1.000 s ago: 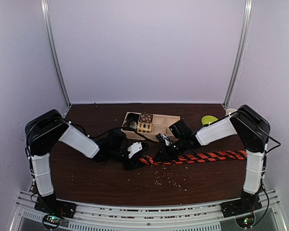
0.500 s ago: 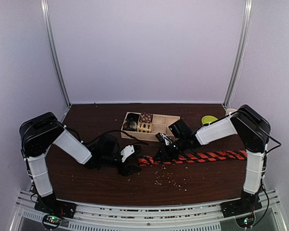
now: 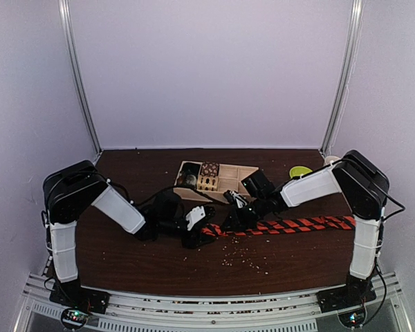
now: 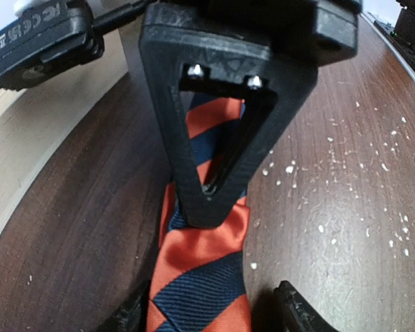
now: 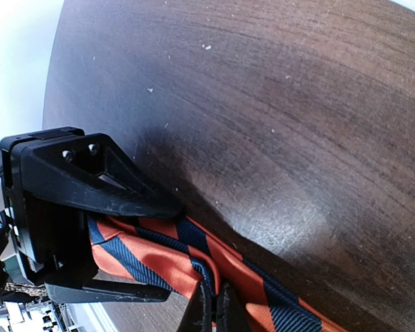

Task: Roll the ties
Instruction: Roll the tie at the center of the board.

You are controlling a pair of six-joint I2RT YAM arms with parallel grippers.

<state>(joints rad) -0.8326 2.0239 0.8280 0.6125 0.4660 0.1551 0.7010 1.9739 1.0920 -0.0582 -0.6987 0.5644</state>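
Here, the left gripper [image 3: 198, 235] sits low at the middle of the table [image 3: 124, 259], over the left end of the tie [image 3: 301, 225]. Its fingertips [image 4: 295, 312] are spread and straddle that end. Red-orange and dark striped fabric lies flat between them; contact with either tip cannot be confirmed. Just to the right, the right gripper [image 3: 234, 223] stands on the same end of the tie, fingers pressed together and pinching a small fold of fabric. From there the tie runs rightward, roughly parallel to the near edge, and ends close to the right edge beside the right arm's upright link.

Arm pose:
- Left arm: the upper link rises from the near-left corner, the elbow is high, and the forearm slopes down and rightward to the table's middle.
- Right arm: the upper link rises from the near-right corner, the elbow is high, and the forearm slopes down and leftward along the tie's far side.

Edges and room:
- A wooden tray [image 3: 245, 176] lies just behind both grippers, toward the far edge and apart from the tie. Fabric rolls [image 3: 209, 169] fill its left compartments.
- A band of table separates the tie from the near edge, with pale specks [image 3: 243, 260] scattered on it.
- A yellow-green object [image 3: 301, 171] sits toward the far-right corner.
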